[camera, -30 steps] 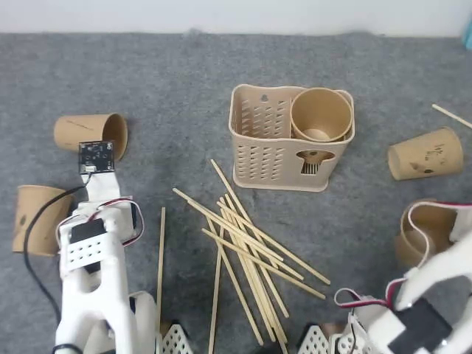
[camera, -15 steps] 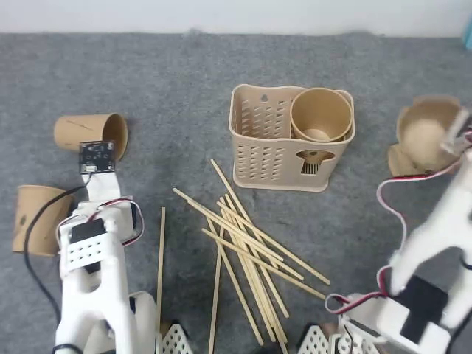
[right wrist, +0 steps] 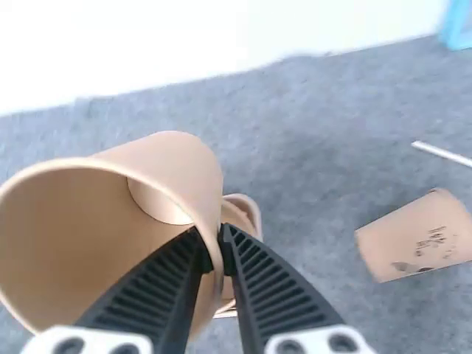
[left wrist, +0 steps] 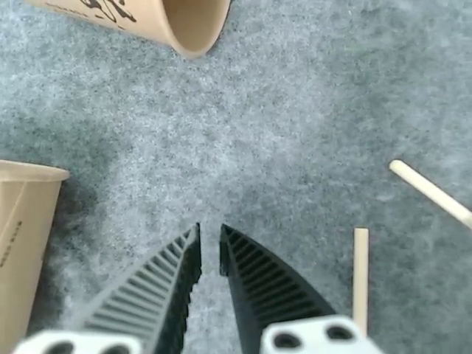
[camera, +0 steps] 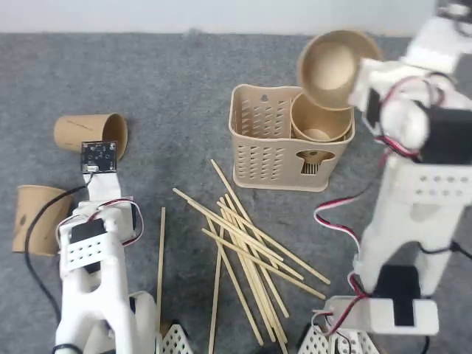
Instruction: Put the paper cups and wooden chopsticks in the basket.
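My right gripper is shut on the rim of a paper cup, held tilted in the air just above the far right corner of the beige basket. Another cup stands inside the basket's right compartment. Two cups lie on their sides at the left. Wooden chopsticks lie scattered in front of the basket. My left gripper hovers shut over bare carpet between the two left cups, holding nothing.
One chopstick lies apart, next to the left arm; its end is close to my left gripper. In the right wrist view another cup lies on its side on the grey carpet, with a lone chopstick beyond it.
The right arm has carried its cup from low at the table's right front up and across to above the basket. The left arm has not moved.
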Robot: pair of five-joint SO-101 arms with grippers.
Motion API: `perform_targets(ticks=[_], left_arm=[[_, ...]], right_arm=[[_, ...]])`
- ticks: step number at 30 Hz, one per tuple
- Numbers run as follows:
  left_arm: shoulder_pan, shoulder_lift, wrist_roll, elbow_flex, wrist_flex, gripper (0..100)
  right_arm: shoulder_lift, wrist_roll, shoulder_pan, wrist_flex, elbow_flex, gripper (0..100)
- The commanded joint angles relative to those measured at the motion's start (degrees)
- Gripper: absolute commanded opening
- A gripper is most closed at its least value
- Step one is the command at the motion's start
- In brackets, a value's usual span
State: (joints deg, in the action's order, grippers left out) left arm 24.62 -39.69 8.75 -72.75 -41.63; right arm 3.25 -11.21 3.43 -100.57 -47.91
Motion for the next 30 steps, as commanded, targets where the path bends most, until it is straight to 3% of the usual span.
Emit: perform_targets(ticks=[1,5,13,26,30], left_arm=[[-0.26,-1.76,0.53,0.40,-0.18,4],[-0.35,-1.76,0.53,0.40,0.00,4],[-0.35,-1.76,0.53,0.40,0.00,4],[-0.35,-1.76,0.53,0.40,0.00,4],[-0.35,-1.76,0.53,0.40,0.00,4]], right_arm=[[-1.98,-0.44,-0.48,-2.07,-2.11,0.6],[-1.80,-0.18,-1.36,-2.68,-1.49,0.6],[9.89,2.73,-0.48,-2.68,13.10,0.6],[6.81,8.88,-1.63,-2.51,19.96,1.0],[0.22,8.44,-2.07,-2.07,18.37,18.1]])
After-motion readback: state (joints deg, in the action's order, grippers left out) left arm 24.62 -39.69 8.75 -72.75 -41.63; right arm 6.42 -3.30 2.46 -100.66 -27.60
